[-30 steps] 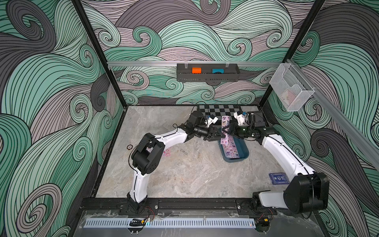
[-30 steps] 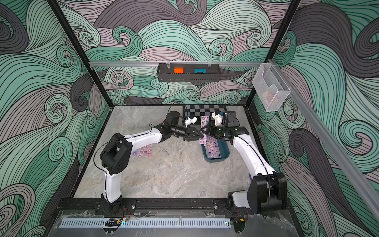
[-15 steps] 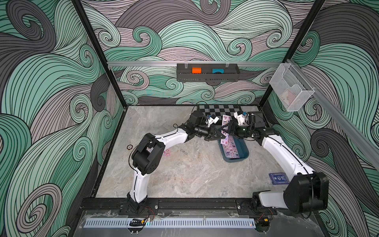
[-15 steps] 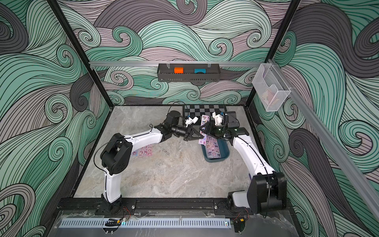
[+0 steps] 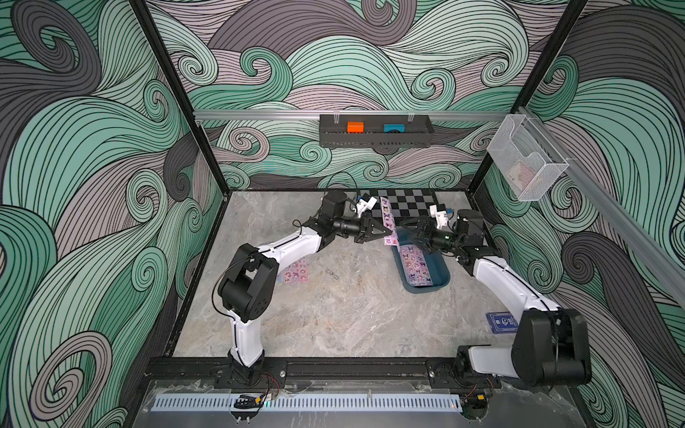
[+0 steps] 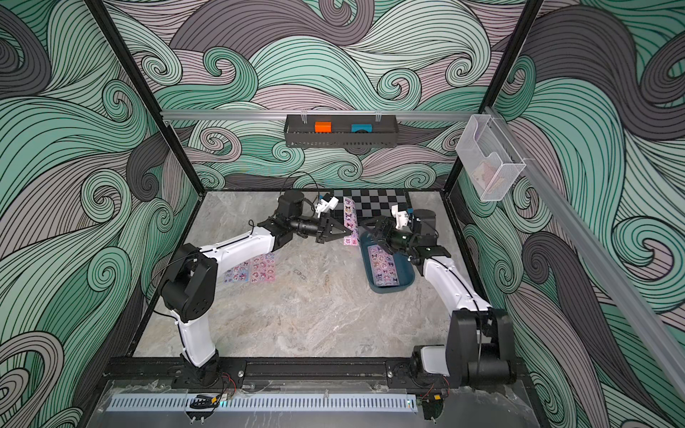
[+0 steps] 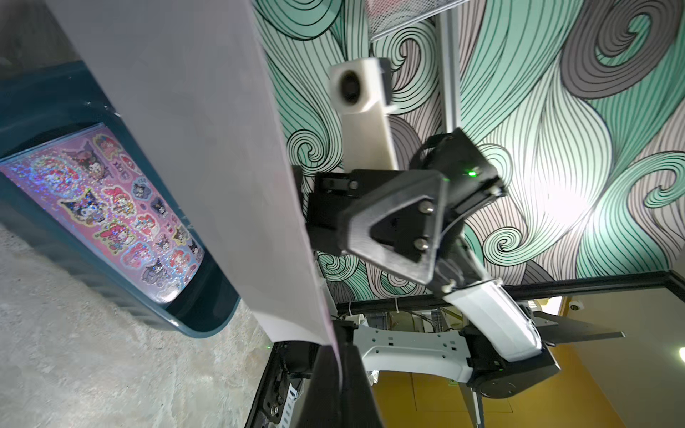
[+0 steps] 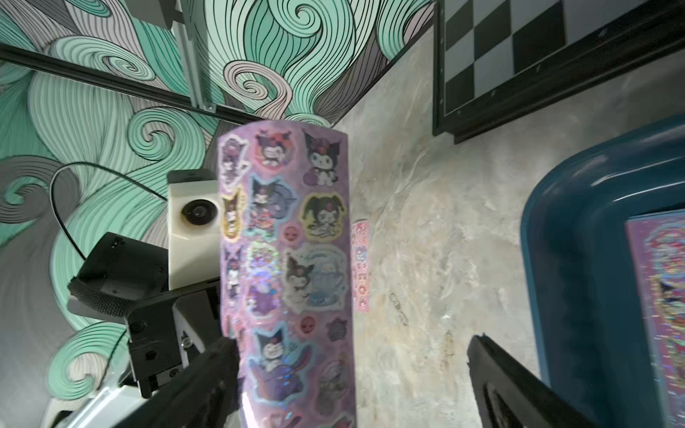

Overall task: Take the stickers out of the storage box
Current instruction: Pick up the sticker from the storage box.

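A purple sheet of stickers point(image 5: 387, 221) point(image 6: 350, 221) stands upright above the table, next to the far end of the storage box point(image 5: 442, 277) point(image 6: 407, 277). My left gripper point(image 5: 389, 233) point(image 7: 339, 355) is shut on the sheet's edge; its blank white back point(image 7: 204, 148) fills the left wrist view. My right gripper point(image 5: 410, 232) point(image 8: 352, 352) is open, jaws wide apart, and the sheet's printed face point(image 8: 285, 259) stands close to one finger. Another sticker sheet point(image 5: 417, 266) point(image 7: 111, 207) lies flat in the dark teal box. Two more sheets point(image 5: 296, 272) point(image 6: 255, 268) lie on the table under my left arm.
A chessboard point(image 5: 407, 202) lies by the back wall behind both grippers. A dark blue card pack point(image 5: 500, 322) sits near my right arm's base. A black wall tray point(image 5: 374, 135) and a clear wall bin point(image 5: 526, 163) hang above the table.
My left gripper has closed on the purple sheet and my right gripper has opened and let it go. My left arm has moved left with the sheet, away from my right gripper.
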Tool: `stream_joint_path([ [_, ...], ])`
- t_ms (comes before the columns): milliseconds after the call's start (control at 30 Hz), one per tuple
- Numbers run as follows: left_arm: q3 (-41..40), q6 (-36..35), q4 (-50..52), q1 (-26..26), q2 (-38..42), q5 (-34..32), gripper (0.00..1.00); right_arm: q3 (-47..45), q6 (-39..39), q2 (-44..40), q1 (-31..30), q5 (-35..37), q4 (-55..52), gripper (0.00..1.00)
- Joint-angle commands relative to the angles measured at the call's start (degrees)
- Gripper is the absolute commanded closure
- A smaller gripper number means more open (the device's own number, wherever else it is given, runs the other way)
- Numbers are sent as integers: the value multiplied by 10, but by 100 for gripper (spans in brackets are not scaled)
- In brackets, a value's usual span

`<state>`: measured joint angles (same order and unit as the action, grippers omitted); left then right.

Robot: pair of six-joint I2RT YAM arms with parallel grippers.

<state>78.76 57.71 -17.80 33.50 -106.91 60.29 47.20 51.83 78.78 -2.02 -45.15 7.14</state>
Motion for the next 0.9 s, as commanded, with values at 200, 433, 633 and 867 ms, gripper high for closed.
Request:
stream_joint_path([
  [200,-4,44,-67,9,22,17,100,-32,273,78,-54,-48,413,1],
  [433,-16,48,-72,4,20,18,100,-54,495,203,-54,-32,741,1],
  [633,-12,53,-76,3,27,19,100,-49,492,198,-55,-30,741,1],
  [867,-21,126,-176,3,20,15,100,-55,512,163,-59,-13,741,1],
])
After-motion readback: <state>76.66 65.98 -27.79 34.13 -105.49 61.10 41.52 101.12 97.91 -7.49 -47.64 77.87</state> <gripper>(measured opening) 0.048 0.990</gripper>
